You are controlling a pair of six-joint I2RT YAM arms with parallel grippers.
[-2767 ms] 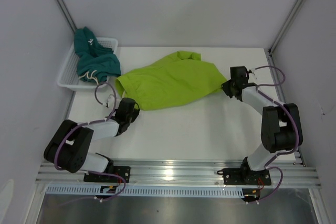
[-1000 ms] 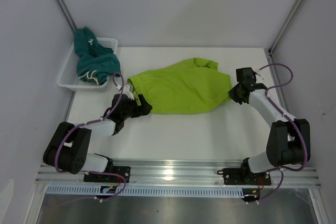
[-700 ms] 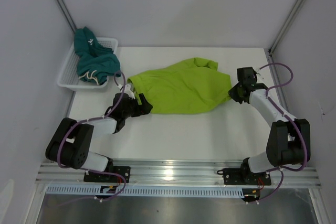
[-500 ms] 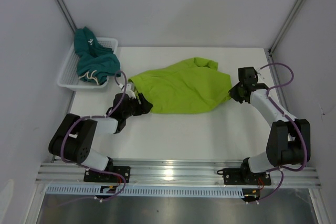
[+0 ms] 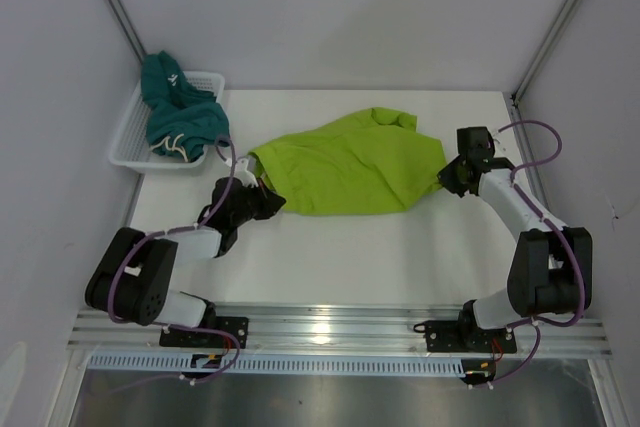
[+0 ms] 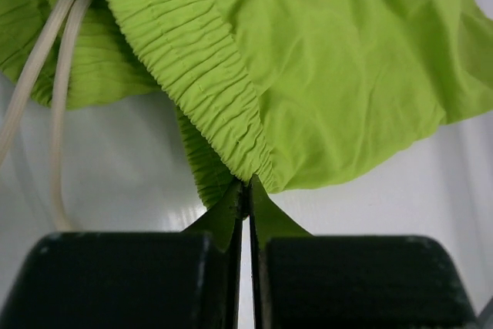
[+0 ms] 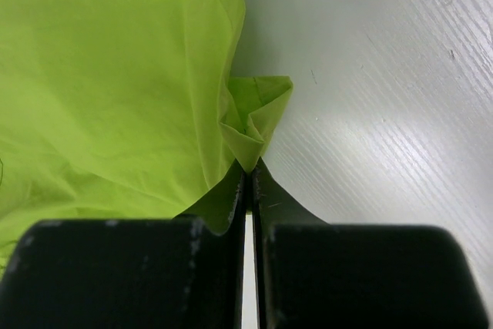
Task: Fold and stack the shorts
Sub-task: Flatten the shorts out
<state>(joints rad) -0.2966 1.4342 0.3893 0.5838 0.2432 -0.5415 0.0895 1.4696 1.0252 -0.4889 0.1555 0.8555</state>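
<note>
Green shorts (image 5: 345, 162) lie stretched across mid-counter (image 5: 380, 247). Left hand (image 5: 268, 197) pinches the waistband (image 6: 208, 75) at the left end. Right hand (image 5: 452, 175) pinches a hem corner (image 7: 254, 125) at the right. Teal shorts (image 5: 180, 112) are in the basket (image 5: 125, 142), far left. Judgement: pull evenly, lay flat, smooth the far bunch before folding.

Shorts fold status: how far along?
Done: nothing folded or stacked. In hand: lime green shorts spread on the table, left gripper pinching the waistband, right gripper pinching the opposite edge. Left: fold them, then fetch, fold and stack the dark teal shorts from the basket.
</note>
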